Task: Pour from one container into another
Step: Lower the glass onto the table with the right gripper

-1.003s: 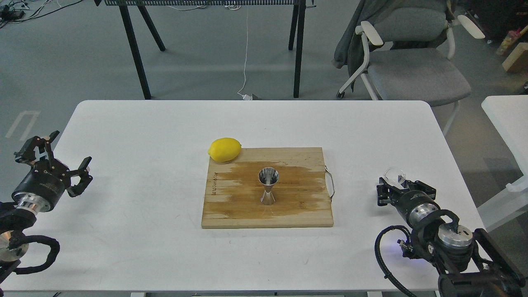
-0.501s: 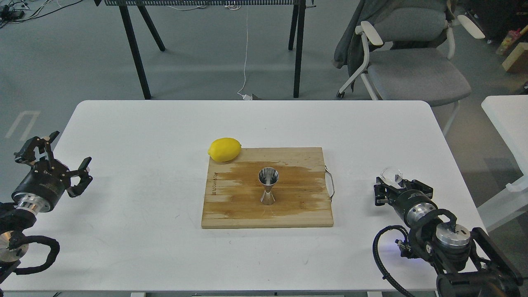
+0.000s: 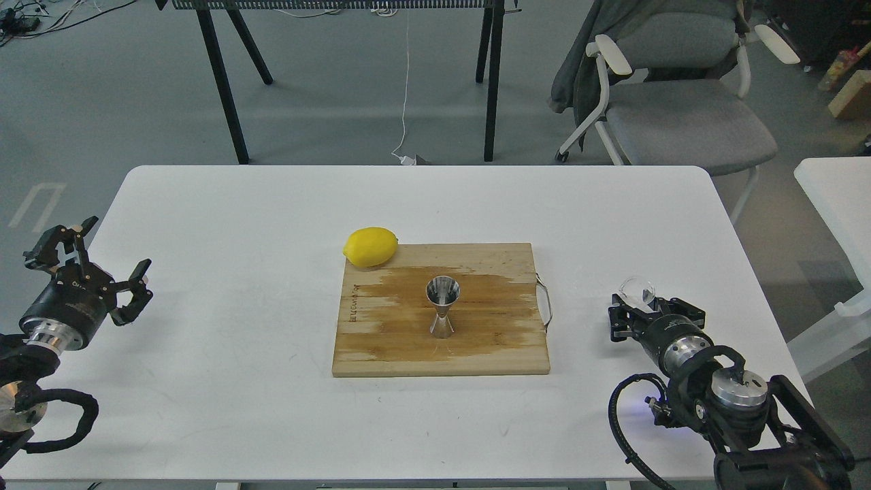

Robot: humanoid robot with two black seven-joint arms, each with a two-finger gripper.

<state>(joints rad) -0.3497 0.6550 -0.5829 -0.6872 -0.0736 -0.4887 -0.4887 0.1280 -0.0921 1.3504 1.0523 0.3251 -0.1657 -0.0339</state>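
Observation:
The shiny steel jigger [image 3: 442,307] stands upright in the middle of a wooden cutting board [image 3: 476,354]. The small clear glass cup [image 3: 637,290] shows at the right of the table, held between the black fingers of my right gripper [image 3: 643,309], which is shut on it. Only the cup's top shows above the fingers. At the table's left edge my left gripper [image 3: 95,255] hangs open, with nothing between its fingers, far from the board.
A yellow lemon [image 3: 371,246] lies at the board's far left corner. The board has a metal handle [image 3: 544,303] on its right side. A grey chair [image 3: 674,102] stands beyond the white table [image 3: 238,218], and another white table [image 3: 837,197] lies to the right.
My right gripper with the glass cup has shifted slightly left, toward the board. The left arm, jigger and lemon have not moved.

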